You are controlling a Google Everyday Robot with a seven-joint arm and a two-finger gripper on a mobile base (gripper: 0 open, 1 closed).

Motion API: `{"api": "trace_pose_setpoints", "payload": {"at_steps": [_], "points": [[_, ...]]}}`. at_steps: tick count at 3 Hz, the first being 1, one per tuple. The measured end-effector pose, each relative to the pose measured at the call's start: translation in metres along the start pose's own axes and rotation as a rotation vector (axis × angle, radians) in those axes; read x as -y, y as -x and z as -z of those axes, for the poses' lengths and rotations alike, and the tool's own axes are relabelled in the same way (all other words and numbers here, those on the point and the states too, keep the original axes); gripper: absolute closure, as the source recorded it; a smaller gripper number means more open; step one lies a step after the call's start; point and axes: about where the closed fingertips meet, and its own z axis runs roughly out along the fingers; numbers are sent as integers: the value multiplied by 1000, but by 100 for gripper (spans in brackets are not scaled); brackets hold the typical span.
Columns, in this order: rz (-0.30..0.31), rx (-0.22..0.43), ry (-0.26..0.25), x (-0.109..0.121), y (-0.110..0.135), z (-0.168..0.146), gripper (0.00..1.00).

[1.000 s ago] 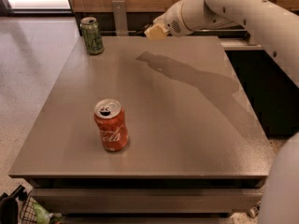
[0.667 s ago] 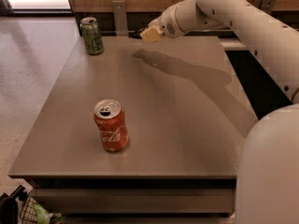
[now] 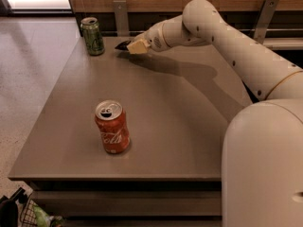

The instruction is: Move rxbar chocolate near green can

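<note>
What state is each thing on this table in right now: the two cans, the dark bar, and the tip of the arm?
green can: upright, far left corner of the table, standing free.
Coca-Cola can: upright, near the front edge, untouched.
rxbar chocolate: gripped, its dark end sticking out toward the green can, not touching it.
end effector: shut on the bar, low over the far edge, right of the green can.

green can [image 3: 93, 36]: 1 counted | red soda can [image 3: 112, 126]: 1 | rxbar chocolate [image 3: 122, 45]: 1 | gripper [image 3: 131, 46]: 1, seen near the green can
</note>
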Motion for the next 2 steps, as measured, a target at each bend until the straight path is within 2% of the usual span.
{"api": "trace_pose_setpoints", "payload": {"at_steps": [1, 2], "points": [[-23, 52, 52, -10, -3, -29, 100], [-26, 54, 61, -13, -4, -34, 84]]}}
